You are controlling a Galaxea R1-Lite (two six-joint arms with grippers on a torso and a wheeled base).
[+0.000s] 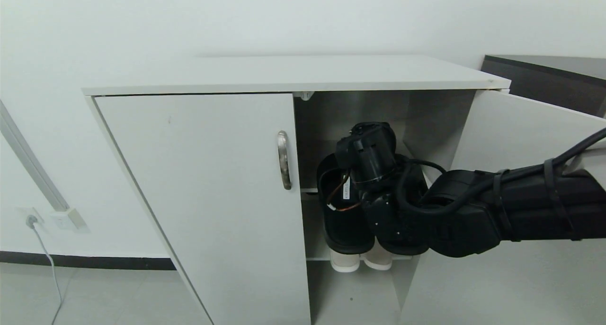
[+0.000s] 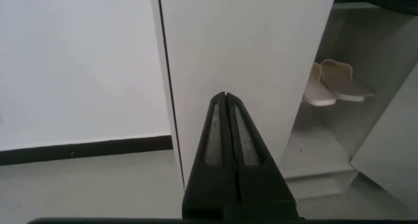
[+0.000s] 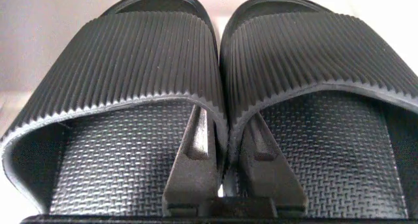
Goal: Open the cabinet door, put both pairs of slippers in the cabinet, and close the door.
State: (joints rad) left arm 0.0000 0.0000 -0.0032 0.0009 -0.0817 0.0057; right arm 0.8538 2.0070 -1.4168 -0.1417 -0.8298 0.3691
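The white cabinet (image 1: 293,74) has its left door (image 1: 203,197) closed and its right door (image 1: 516,131) swung open. In the right wrist view my right gripper (image 3: 226,119) is shut on the pair of black slippers (image 3: 150,74), one finger inside each, pinching their inner walls together. In the head view the black slippers (image 1: 341,221) are inside the open compartment, tilted heel-down over a shelf. The white slippers (image 1: 360,261) lie on that shelf beneath them, heels at its front edge. My left gripper (image 2: 225,100) is shut and empty, low in front of the closed door, with the white slippers (image 2: 336,83) beyond it.
A metal handle (image 1: 283,160) is on the closed door's inner edge. A wall socket with a plugged cable (image 1: 33,221) is at the left. A dark piece of furniture (image 1: 544,79) stands behind the open door. Bare floor lies in front of the cabinet.
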